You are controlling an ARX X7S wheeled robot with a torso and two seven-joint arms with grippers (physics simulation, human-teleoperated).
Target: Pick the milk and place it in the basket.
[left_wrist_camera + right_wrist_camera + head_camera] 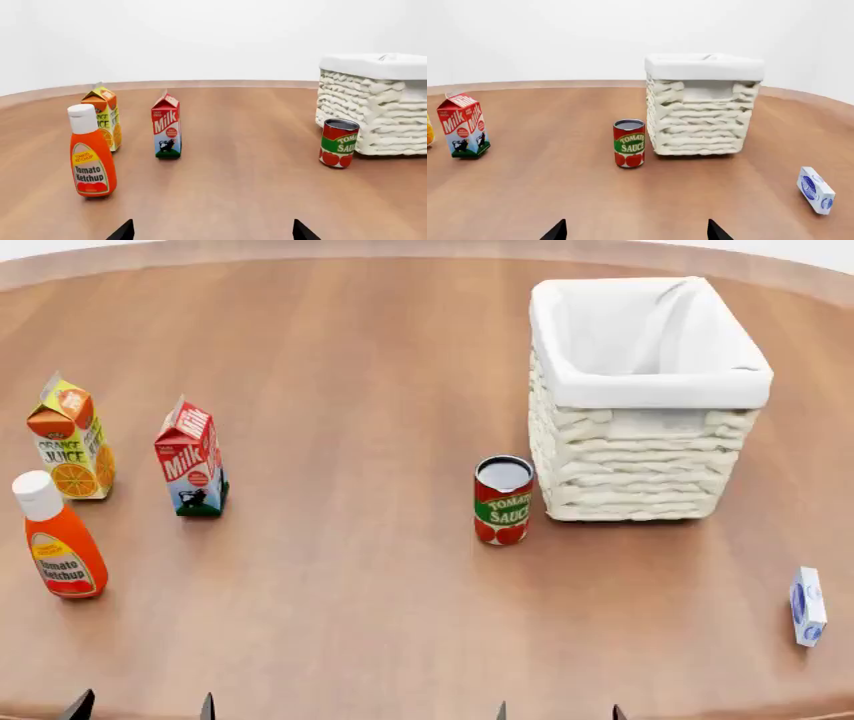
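Note:
The milk [190, 458], a red gable-top carton with a cow picture, stands upright on the wooden table at the left; it also shows in the left wrist view [165, 126] and the right wrist view [464, 125]. The basket [647, 465], cream wicker with a white liner, stands at the back right, also in the left wrist view [373, 115] and the right wrist view [700, 120]. My left gripper [142, 708] is open and empty at the table's near edge, well short of the milk. My right gripper [559, 710] is open and empty, near the front edge.
An orange juice carton [70, 440] and a tomato ketchup bottle [56, 538] stand left of the milk. A tomato sauce can [503, 500] stands just left of the basket. A small blue-white box [806, 606] lies at the far right.

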